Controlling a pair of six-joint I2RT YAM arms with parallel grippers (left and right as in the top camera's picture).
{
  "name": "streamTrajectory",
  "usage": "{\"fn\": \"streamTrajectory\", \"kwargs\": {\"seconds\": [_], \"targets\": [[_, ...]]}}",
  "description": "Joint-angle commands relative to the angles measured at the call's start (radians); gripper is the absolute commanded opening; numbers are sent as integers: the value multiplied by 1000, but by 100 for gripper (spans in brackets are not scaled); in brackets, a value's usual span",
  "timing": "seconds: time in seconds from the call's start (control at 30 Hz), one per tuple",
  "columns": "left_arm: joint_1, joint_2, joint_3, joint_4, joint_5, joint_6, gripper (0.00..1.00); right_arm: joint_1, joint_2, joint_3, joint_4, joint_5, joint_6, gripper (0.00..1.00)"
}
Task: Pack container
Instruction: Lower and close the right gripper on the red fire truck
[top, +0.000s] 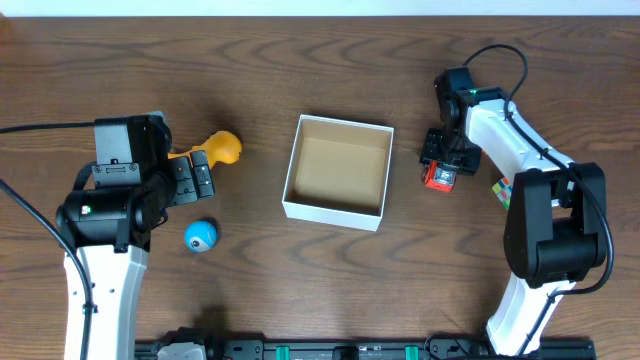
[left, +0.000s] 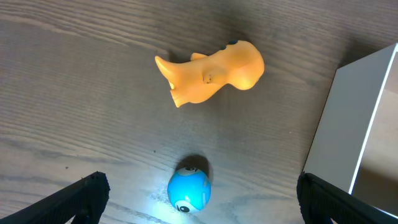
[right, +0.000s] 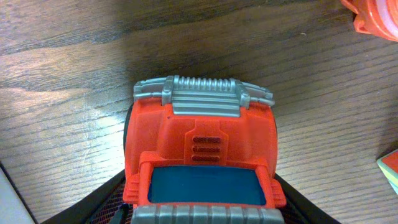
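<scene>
The container (top: 330, 213), a shallow white box with a brown inside and nothing in it, sits at the table's middle; its white wall shows in the left wrist view (left: 348, 124). My left gripper (top: 200, 178) is open and empty, its fingers (left: 199, 202) spread high above the table, where a blue ball (left: 189, 191) lies. A yellow toy (left: 211, 73) lies beyond the ball. My right gripper (top: 440, 160) is to the right of the container, its fingers (right: 202, 208) against both sides of a red toy truck (right: 202, 143) with a grey grille and blue windscreen.
In the overhead view the blue ball (top: 200, 236) and yellow toy (top: 222, 147) lie left of the container. A small multicoloured cube (top: 501, 190) lies right of the truck (top: 438, 178). An orange object (right: 376, 15) shows at the right wrist view's top corner.
</scene>
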Motion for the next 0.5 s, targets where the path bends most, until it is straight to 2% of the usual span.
{"fn": "streamTrajectory", "kwargs": {"seconds": [0.0,0.1,0.37,0.47], "targets": [[7,-1,20,-3,10,-9,98,-4,5,10,2,8,0,50],[7,-1,20,-3,10,-9,98,-4,5,10,2,8,0,43],[7,-1,20,-3,10,-9,98,-3,-3,10,2,8,0,1],[7,-1,20,-3,10,-9,98,-2,-24,12,1,8,0,1]]}}
